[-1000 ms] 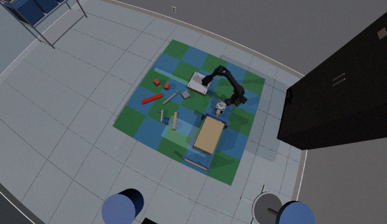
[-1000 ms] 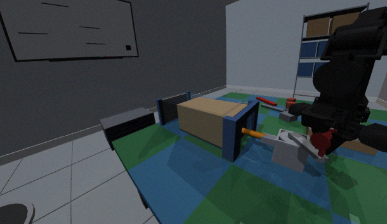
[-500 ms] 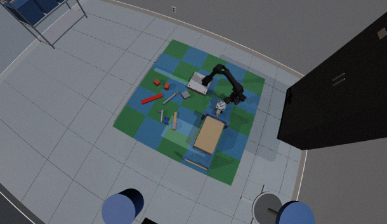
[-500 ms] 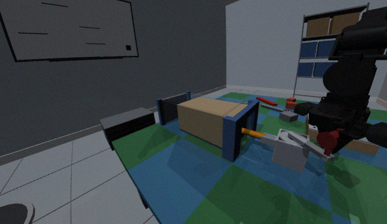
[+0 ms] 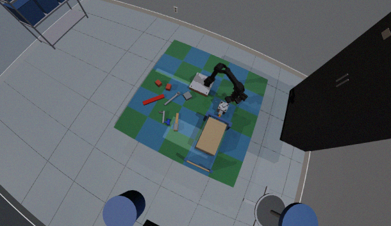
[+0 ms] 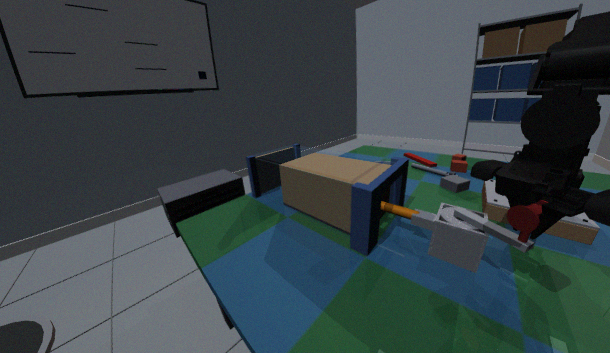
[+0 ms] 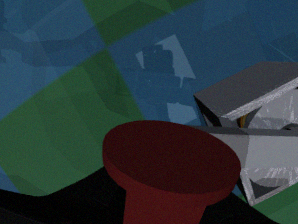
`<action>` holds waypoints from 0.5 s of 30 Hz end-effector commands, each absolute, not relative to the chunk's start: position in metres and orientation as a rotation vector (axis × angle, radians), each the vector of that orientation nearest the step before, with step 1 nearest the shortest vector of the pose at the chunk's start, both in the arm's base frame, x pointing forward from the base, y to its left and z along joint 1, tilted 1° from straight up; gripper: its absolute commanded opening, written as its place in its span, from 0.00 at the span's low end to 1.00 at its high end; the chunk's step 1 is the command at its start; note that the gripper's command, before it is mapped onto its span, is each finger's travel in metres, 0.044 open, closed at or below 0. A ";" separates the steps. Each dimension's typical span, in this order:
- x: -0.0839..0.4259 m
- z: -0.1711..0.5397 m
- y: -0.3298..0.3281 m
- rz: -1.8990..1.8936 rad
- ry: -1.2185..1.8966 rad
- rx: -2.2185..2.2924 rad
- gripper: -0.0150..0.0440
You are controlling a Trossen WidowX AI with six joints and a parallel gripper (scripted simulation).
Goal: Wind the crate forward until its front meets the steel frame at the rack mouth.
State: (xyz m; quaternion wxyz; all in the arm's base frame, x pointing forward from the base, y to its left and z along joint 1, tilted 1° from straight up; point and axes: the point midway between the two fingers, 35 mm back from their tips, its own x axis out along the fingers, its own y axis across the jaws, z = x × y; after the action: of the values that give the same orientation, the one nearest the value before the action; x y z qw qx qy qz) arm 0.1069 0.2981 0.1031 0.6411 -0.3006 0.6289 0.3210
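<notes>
Matt, smooth tan crate (image 5: 211,136) (image 6: 325,186).

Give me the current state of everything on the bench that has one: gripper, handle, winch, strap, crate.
Gripper: shut on the winch handle's red knob.
Winch handle: seated on top of the winch.
Winch: upright, handle fitted.
Orange strap: stretched straight between winch and rack mouth.
Crate: looks flat, near the mouth frame; contact cannot be told.

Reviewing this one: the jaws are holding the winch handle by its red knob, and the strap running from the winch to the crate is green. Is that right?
Not quite: the strap is orange, as the exterior view shows. The rest stands: the jaws hold the winch handle by its red knob.
</notes>
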 end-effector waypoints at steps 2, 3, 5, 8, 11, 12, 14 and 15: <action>0.100 0.102 0.285 0.721 1.457 -0.697 0.25; 0.099 0.102 0.283 0.721 1.457 -0.697 0.25; 0.098 0.102 0.281 0.721 1.457 -0.697 0.25; 0.097 0.102 0.277 0.721 1.457 -0.697 0.25; 0.096 0.102 0.273 0.721 1.457 -0.697 0.25; 0.096 0.102 0.272 0.721 1.457 -0.697 0.25; 0.095 0.102 0.270 0.720 1.458 -0.697 0.25; 0.095 0.102 0.268 0.720 1.458 -0.698 0.25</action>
State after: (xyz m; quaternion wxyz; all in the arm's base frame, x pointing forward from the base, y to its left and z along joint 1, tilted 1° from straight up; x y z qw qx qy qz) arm 0.0977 0.2776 0.1025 0.6377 -0.3024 0.6320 0.3201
